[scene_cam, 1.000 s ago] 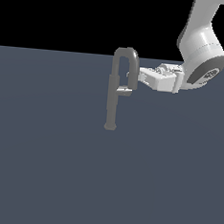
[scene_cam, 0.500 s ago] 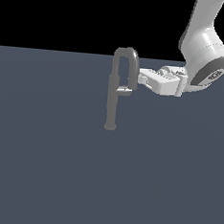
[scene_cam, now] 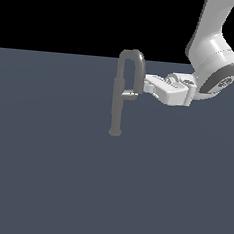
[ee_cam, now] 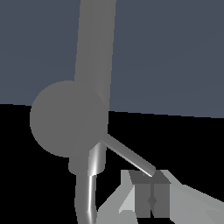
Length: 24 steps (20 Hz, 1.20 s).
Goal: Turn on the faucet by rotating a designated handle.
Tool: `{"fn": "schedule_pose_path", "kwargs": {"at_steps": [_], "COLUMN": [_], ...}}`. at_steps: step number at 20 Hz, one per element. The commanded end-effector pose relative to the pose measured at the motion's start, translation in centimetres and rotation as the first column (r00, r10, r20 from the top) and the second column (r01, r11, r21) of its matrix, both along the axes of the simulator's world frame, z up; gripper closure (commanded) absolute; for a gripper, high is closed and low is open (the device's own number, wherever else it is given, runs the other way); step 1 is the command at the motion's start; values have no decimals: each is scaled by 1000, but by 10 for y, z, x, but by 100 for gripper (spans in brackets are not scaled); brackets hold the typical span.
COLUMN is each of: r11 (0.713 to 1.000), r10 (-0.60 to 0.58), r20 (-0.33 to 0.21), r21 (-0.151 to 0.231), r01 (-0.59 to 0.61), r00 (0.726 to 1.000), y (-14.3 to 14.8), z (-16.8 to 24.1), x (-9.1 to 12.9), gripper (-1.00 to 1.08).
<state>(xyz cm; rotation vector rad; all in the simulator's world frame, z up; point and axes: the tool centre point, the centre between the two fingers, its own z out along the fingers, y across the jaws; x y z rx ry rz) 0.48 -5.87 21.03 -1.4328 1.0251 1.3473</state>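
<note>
The grey faucet [scene_cam: 117, 109] stands upright on the dark surface, its gooseneck spout curving over toward the exterior view's right. The small silver handle [scene_cam: 129, 94] sticks out sideways from the post, under the spout's end. My gripper [scene_cam: 146, 83] reaches in from the exterior view's right, its tip right beside the spout end and just above the handle. In the wrist view the faucet [ee_cam: 94, 52] runs from top to bottom, left of centre. The thin handle [ee_cam: 129, 156] runs from it to my gripper [ee_cam: 151, 192]. The fingers are pressed together and the handle's tip touches them.
The flat dark grey-blue surface [scene_cam: 48, 183] stretches all around the faucet. The white arm [scene_cam: 212, 57] comes down from the upper part of the exterior view's right. Nothing else shows.
The arm's wrist has shifted slightly toward the exterior view's right and down. The gripper tip stays by the spout end, and the handle looks much the same.
</note>
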Motion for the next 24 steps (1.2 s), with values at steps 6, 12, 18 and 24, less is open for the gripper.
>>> {"fn": "schedule_pose_path", "kwargs": {"at_steps": [6,12,18,24], "r11": [1000,1000,1000,1000], "r10": [-5,-15,2,-8], "r20": [-18,-53,-10,-37], "r21": [-1,-4,5,0], "r01": [5,15,-2,8], "r00": [1000,998,1000,999], "y": [0,-1,1,3], "z": [-27,-65,-41,-67], "x": [0,0,10,16], "gripper": [108,108,108,108]}}
